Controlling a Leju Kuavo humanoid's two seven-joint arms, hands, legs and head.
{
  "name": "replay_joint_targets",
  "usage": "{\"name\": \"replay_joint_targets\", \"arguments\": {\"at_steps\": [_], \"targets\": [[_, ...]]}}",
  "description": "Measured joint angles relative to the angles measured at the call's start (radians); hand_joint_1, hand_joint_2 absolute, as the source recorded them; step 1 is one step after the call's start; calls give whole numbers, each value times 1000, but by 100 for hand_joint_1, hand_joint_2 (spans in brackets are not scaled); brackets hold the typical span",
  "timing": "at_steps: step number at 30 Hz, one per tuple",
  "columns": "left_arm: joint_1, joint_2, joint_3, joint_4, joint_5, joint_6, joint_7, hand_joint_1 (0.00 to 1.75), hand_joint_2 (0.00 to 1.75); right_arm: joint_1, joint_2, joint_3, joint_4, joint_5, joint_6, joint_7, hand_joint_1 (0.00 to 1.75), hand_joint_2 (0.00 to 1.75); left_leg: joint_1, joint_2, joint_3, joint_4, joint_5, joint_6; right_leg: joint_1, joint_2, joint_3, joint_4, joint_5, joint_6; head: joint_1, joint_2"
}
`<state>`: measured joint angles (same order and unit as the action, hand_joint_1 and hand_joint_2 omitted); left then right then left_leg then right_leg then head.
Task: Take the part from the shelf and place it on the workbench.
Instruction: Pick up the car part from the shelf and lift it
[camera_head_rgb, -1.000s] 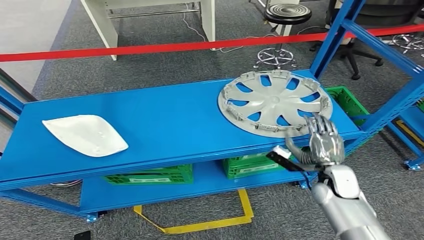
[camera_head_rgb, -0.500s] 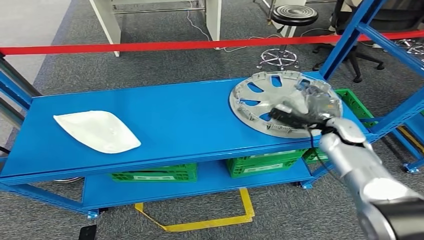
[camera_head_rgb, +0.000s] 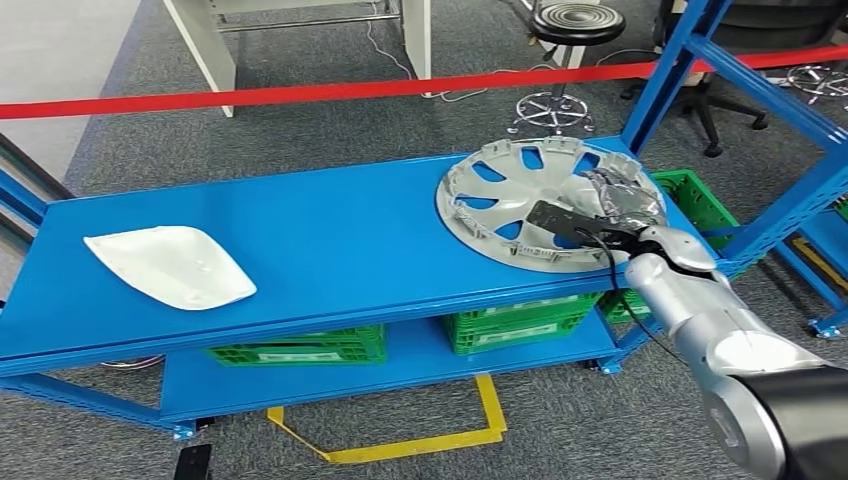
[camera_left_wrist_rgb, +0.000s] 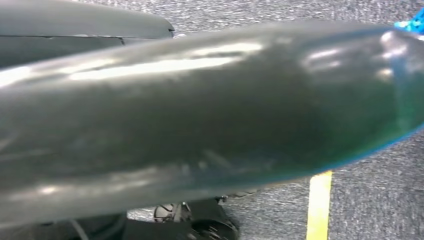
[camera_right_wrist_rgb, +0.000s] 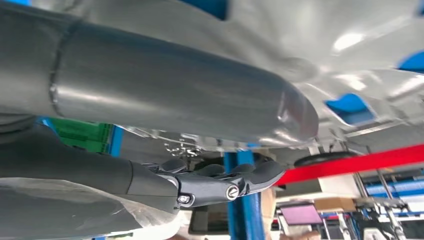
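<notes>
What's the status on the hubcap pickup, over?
Right hand on the silver hubcap, thumb over its rim, grip unconfirmed. Hubcap lies on the blue shelf, not lifted. White panel far left, nothing blocking.

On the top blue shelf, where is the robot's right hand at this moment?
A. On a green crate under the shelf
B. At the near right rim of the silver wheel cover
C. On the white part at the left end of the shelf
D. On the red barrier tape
B: in the head view the right hand lies at the near right rim of the silver wheel cover, far from the white part at the other end of the blue shelf.
</notes>
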<state>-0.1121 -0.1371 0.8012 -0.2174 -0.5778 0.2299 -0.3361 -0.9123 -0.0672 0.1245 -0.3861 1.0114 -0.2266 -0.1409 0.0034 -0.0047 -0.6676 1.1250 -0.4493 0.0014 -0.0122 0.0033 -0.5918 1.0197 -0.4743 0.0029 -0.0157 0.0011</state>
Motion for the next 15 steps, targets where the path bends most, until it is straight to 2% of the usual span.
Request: {"name": "replay_joint_targets", "arguments": {"at_steps": [1,2,5,6,7,8,10,11,12,13,15], "targets": [[-2,0,0,0,0,0,0,0,0,0,6,0,2,0,-8,0,0,0,-2,0,24,-56,18,5,1,0,-1,1,-1,3,0,0],[-3,-1,0,0,-1,0,0,0,0,0,10,0,4,0,-13,0,0,0,-4,0,36,-85,22,8,2,0,-3,1,-1,6,1,0],[-4,-3,0,0,-2,0,0,0,0,1,19,-1,8,0,-20,0,0,0,-4,0,42,-103,18,17,2,-2,-7,-1,-3,21,2,0],[-5,-4,0,0,-2,0,0,0,0,0,20,-1,9,0,-21,-1,0,0,-2,0,45,-108,21,22,2,-2,-12,9,-13,26,2,0],[-7,-4,0,0,-2,0,-1,0,0,-1,21,-1,10,0,-23,-1,0,0,0,0,48,-113,23,28,2,-2,-25,35,-31,30,3,0],[-9,-5,0,0,-2,0,-1,0,0,-2,22,-2,11,0,-26,-3,0,0,2,0,49,-116,25,32,1,-2,-49,85,-59,32,4,0],[-10,-7,0,0,-5,-1,-1,0,0,1,24,-5,14,-2,-44,-12,0,0,1,-1,49,-116,25,36,1,-2,-112,218,-114,37,5,0],[-9,-8,0,0,-6,-1,-1,0,0,3,26,-7,15,-5,-60,-21,0,0,1,-1,49,-115,24,37,1,-2,-137,265,-124,39,5,0],[-9,-9,0,0,-8,-1,-1,0,0,5,30,-10,16,-8,-80,-33,0,0,1,-2,49,-114,24,37,0,-2,-146,275,-115,40,6,0],[-9,-10,0,0,-10,-1,-1,0,0,5,36,-13,15,-12,-101,-46,0,0,2,-2,50,-112,23,35,0,-3,-134,242,-86,40,5,0],[-10,-12,0,0,-15,-1,0,0,0,2,53,-19,10,-18,-142,-65,0,0,2,-2,49,-107,18,29,-1,-3,-71,108,-18,38,5,0]]}}
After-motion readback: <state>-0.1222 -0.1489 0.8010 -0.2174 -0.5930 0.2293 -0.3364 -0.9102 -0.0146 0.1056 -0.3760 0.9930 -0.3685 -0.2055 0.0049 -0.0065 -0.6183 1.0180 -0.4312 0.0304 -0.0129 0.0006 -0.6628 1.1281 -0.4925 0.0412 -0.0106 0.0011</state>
